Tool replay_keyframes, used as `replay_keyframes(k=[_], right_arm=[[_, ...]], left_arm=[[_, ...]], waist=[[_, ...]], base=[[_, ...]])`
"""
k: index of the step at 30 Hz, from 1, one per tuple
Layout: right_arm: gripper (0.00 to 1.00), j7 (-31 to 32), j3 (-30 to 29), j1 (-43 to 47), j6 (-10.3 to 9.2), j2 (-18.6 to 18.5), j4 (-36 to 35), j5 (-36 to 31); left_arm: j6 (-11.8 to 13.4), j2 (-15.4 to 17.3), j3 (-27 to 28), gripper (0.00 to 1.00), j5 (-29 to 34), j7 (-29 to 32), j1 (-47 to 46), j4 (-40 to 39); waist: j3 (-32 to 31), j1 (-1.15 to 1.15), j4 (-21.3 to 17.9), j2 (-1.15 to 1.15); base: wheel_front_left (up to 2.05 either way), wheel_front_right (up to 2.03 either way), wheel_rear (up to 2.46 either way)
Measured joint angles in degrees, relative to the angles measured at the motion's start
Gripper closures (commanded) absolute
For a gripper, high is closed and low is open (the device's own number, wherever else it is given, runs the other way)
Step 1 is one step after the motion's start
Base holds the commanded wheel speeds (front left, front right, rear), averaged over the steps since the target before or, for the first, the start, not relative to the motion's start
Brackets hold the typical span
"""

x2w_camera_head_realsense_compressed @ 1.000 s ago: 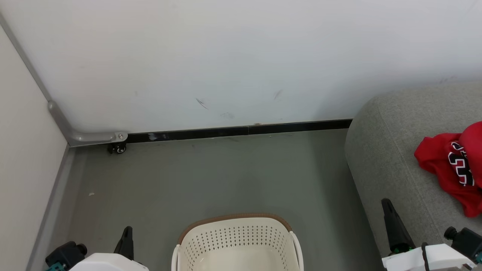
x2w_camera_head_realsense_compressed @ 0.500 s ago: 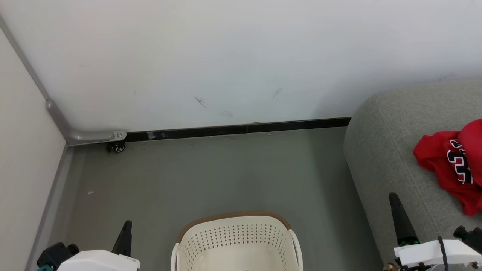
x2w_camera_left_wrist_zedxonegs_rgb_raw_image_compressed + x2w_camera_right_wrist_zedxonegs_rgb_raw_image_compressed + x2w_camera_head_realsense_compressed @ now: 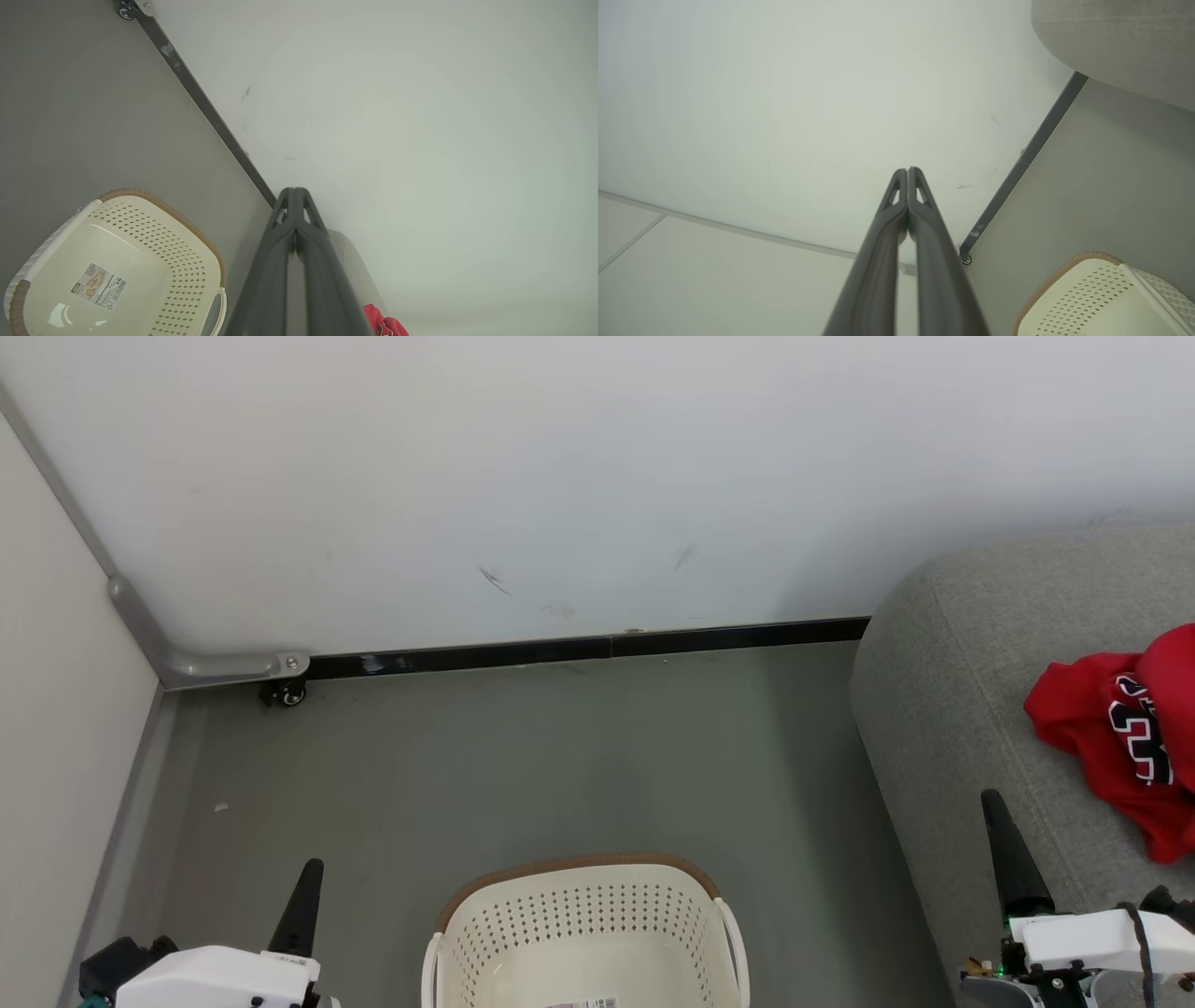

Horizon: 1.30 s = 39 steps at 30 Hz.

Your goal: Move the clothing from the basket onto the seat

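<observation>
The bright red fabric clothing with black-and-white numerals is lying on the grey upholstered seat, well in from its rounded corner. The cream perforated plastic basket is sitting empty on the floor. The left pincer and right pincer are staying pressed together, shifting only slightly and carrying nothing, and the task is not looking done.

Bare grey floor lies open between the basket and the white wall, and down both sides of the basket. The basket's mouth is open from above (a paper label lies flat on its bottom). The seat walls off the right; the clothing heaps on top of it, with bare cushion nearer the wall. A side panel closes the left.
</observation>
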Motion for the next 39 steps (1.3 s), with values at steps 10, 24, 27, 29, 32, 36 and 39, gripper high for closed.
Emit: replay_keyframes(k=[10, 24, 27, 29, 32, 36, 39], right_arm=[[1.00, 1.4, -1.1, -1.2, 0.00, -0.1, 0.2, 8.0], [1.00, 2.5, -2.3, -2.5, 0.00, -0.3, 0.3, 18.4], [1.00, 2.9, -2.5, -2.8, 0.00, -0.3, 0.3, 20.1], [1.00, 2.9, -2.5, -3.2, 0.00, -0.4, 0.3, 20.3], [1.00, 2.9, -2.5, -3.3, 0.00, -0.4, 0.3, 20.3], [1.00, 2.9, -2.5, -3.3, 0.00, -0.4, 0.3, 20.3], [1.00, 2.9, -2.5, -3.3, 0.00, -0.4, 0.3, 20.3]], left_arm=[[-2.2, -0.6, 2.1, 1.00, -7.6, 2.0, -0.2, -0.8], [-5.1, -1.3, 4.9, 1.00, -17.7, 4.3, -1.2, -1.9], [-5.5, -1.5, 5.3, 1.00, -19.5, 4.5, -1.3, -2.1], [-5.6, -1.6, 5.3, 1.00, -19.6, 4.5, -1.3, -2.1], [-5.6, -1.6, 5.3, 1.00, -19.6, 4.5, -1.3, -2.1], [-5.6, -1.6, 5.3, 1.00, -19.6, 4.5, -1.3, -2.2], [-5.6, -1.6, 5.3, 1.00, -19.6, 4.5, -1.3, -2.2]], waist=[[0.5, -0.03, -0.2, 0.00], [1.0, -0.04, -0.4, 0.00], [1.0, -0.04, -0.4, 0.00], [1.0, -0.04, -0.4, 0.00], [1.0, -0.04, -0.4, 0.00], [1.0, -0.04, -0.4, 0.00], [1.0, -0.04, -0.4, 0.00]], base=[[0.00, 0.00, 0.00], [0.00, 0.00, 0.00], [0.00, 0.00, 0.00], [0.00, 0.00, 0.00], [0.00, 0.00, 0.00], [0.00, 0.00, 0.00], [0.00, 0.00, 0.00]])
